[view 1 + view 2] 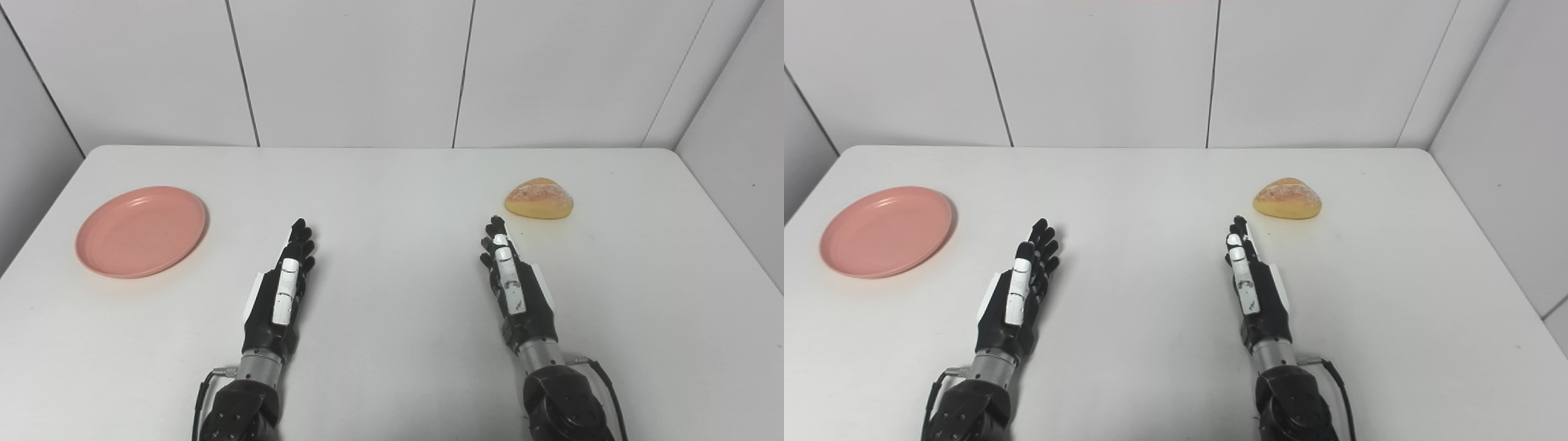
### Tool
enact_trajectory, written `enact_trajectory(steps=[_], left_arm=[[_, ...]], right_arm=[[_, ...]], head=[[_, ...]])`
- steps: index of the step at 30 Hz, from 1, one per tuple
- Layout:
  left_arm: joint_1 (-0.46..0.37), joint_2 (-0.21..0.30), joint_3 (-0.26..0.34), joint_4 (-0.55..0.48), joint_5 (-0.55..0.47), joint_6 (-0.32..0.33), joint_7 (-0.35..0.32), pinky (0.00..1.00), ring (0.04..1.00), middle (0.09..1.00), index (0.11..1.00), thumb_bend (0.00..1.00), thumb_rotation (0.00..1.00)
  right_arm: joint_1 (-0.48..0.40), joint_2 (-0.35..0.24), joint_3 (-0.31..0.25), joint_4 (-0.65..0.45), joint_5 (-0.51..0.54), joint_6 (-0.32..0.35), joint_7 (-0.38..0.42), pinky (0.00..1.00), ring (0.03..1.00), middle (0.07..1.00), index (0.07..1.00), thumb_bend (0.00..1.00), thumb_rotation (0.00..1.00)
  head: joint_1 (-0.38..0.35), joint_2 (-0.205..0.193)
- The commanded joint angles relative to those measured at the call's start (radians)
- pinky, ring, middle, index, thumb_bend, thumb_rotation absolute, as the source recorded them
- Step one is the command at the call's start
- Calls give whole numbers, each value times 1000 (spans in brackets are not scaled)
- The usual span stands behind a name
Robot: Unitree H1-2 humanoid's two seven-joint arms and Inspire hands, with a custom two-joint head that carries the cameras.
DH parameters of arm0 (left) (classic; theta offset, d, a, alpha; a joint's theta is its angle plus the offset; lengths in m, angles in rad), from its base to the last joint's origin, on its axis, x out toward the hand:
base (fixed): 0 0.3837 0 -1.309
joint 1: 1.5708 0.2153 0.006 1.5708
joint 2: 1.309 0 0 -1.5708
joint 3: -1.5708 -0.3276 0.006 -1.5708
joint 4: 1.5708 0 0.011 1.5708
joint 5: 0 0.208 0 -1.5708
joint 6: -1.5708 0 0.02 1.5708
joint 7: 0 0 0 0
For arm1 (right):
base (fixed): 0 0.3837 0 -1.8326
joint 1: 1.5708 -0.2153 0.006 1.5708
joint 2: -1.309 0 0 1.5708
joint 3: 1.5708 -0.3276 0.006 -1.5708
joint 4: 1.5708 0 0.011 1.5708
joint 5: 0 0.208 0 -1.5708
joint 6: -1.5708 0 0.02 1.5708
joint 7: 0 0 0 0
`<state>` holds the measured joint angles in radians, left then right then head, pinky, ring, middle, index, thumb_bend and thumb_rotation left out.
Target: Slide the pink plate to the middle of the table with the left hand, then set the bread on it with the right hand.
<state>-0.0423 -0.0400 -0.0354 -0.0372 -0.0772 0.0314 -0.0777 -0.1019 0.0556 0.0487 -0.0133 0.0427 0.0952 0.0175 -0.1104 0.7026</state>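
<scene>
A white table point(392, 343) seen from above, with pale wall panels behind its far edge. Two black-and-white robot hands reach in from the near edge, side by side and well apart.

The pink plate point(141, 231) lies flat near the table's left edge, about halfway between the near and far edges. It is empty, shallow, with a low raised rim. The bread point(539, 198), a small rounded golden roll with a browner crusted top, sits toward the right edge, somewhat nearer the far edge than the plate is.

The left hand point(283, 286) is empty, its fingers straight and held close together, pointing toward the far edge. It lies to the right of the plate, apart from it. The right hand point(512, 278) is likewise empty with fingers extended; its fingertips end just short of the bread, a little to its left, not touching.

Neither step of the task has begun: the plate is not yet in the middle, and the bread is still on the table.

The plate looks like light, stiff plastic and should slide easily on the smooth top; pressing fingers on its rim or inside its bowl would likely steer it. The bread looks light and probably soft, so a gentle grip across its sides seems wise.
</scene>
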Motion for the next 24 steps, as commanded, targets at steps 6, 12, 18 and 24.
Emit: enact_trajectory(steps=[6,12,18,24], left_arm=[[-29,-2,-4,-19,-15,-11,-5,1000,1000,1000,1000,695,1000],[-29,-1,-4,-19,-14,-13,-4,1000,1000,1000,1000,703,1000],[-30,4,-5,-13,-14,-25,-9,1000,1000,1000,1000,703,1000],[-32,5,-5,-9,-10,-25,-6,1000,1000,1000,1000,707,1000]], right_arm=[[-26,-1,6,-35,-5,-35,9,1000,1000,1000,1000,646,1000],[-26,-5,6,-38,-1,-25,14,1000,1000,1000,1000,651,1000],[-27,-1,2,-29,3,-40,12,1000,1000,1000,1000,661,1000],[-27,-1,2,-25,-4,-53,9,1000,1000,1000,1000,643,1000]], head=[[1,2],[2,2],[2,3],[2,3]])
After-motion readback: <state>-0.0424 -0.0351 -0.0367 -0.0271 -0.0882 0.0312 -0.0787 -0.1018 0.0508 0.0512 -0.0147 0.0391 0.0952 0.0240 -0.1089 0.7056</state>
